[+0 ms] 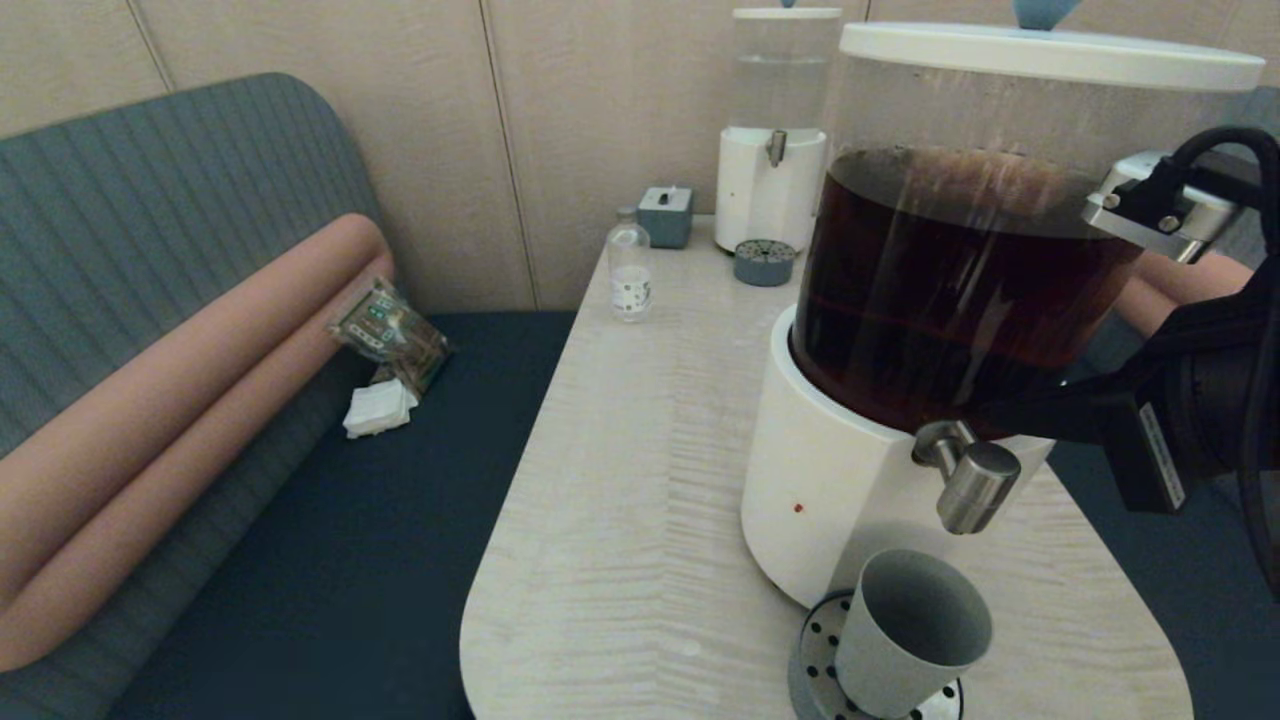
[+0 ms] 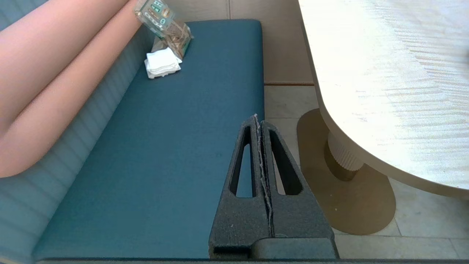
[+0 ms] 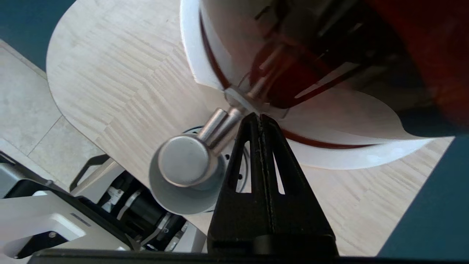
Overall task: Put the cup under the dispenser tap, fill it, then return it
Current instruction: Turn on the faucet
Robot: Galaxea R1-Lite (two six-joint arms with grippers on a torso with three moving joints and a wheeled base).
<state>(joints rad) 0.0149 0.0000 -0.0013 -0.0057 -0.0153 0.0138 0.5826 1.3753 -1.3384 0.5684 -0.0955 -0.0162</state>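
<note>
The grey cup (image 1: 912, 632) stands on the perforated drip tray (image 1: 808, 662) directly below the brushed-steel dispenser tap (image 1: 972, 485); its inside looks grey, with no liquid showing. In the right wrist view the tap (image 3: 185, 160) hides most of the cup (image 3: 183, 201). My right gripper (image 3: 259, 117) is shut on nothing, its tips beside the tap's stem where it meets the tank of brown liquid (image 1: 950, 280). In the head view the right gripper (image 1: 985, 412) reaches in from the right. My left gripper (image 2: 258, 119) is shut and hangs over the blue bench, off the table.
At the back of the table (image 1: 640, 480) stand a smaller clear-liquid dispenser (image 1: 775, 130), its grey drip tray (image 1: 765, 262), a small clear bottle (image 1: 630, 265) and a grey box (image 1: 665, 215). A snack packet (image 1: 388, 328) and napkins (image 1: 378, 410) lie on the bench.
</note>
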